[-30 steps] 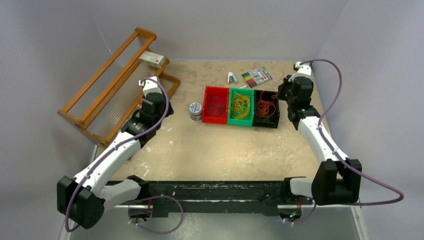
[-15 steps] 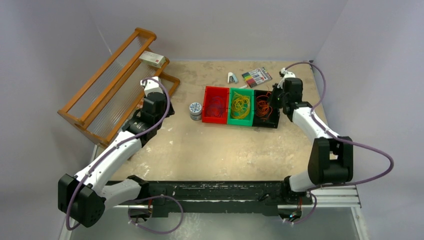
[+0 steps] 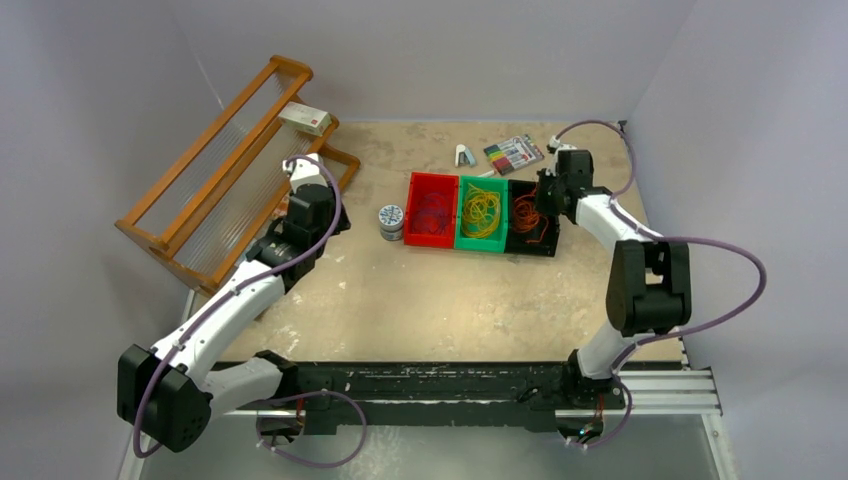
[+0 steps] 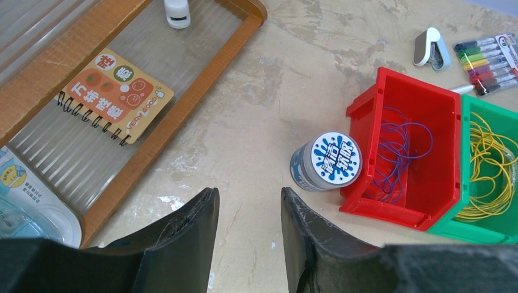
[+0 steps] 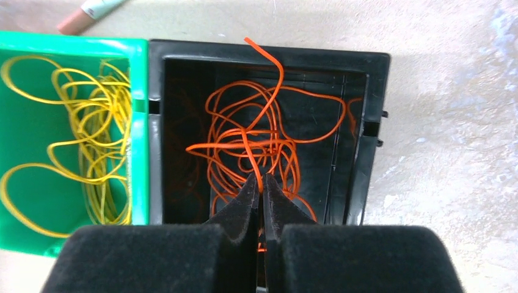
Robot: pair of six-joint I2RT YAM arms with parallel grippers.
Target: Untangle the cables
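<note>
Orange cables (image 5: 256, 145) lie tangled in the black bin (image 5: 360, 104) just right of the green bin (image 5: 139, 122). There the right hand (image 5: 262, 186) is pressed together, pinching one orange strand. Yellow cables (image 5: 104, 91) sit in the green bin itself. On its left, the red bin (image 4: 391, 210) holds dark cables (image 4: 397, 146). Well left of it, the left hand (image 4: 247, 210) hangs spread over the desk (image 4: 244, 134).

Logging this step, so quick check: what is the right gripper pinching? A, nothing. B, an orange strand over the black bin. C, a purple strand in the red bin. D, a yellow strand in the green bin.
B: the right wrist view shows the right gripper shut on an orange strand above the black bin.
</note>
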